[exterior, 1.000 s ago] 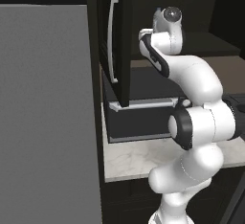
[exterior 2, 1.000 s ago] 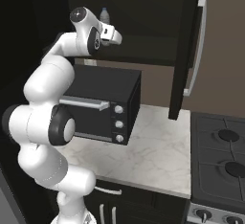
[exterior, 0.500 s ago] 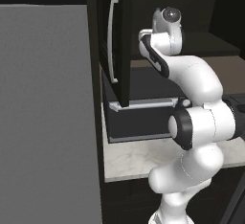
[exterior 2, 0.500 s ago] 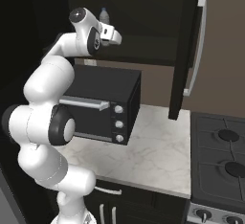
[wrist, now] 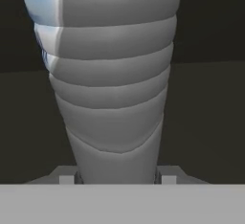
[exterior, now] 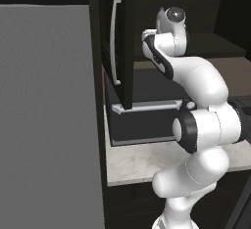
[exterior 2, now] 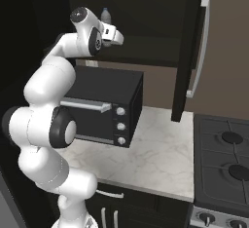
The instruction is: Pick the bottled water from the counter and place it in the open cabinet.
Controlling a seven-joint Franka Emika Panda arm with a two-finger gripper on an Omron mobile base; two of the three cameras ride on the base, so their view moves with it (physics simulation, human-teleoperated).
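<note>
Black microwave (exterior 2: 104,107) sat on the marble ledge (exterior 2: 160,154), silver handle across its door, three round knobs stacked down its right side. Just right of the ledge lay a gas stove (exterior 2: 223,168), dark grates on top, knobs along the front edge. Tan wall (exterior 2: 160,83) behind the microwave. Off to the left in the left base view, tall flat grey refrigerator (exterior: 49,115) stood hard beside the ledge.

Black microwave (exterior 2: 104,107) on narrow marble ledge (exterior 2: 160,159). Gas stove (exterior 2: 223,173) at right. Tall grey refrigerator (exterior: 49,115) at left. Brown wall (exterior 2: 226,61) behind. Dim light.
</note>
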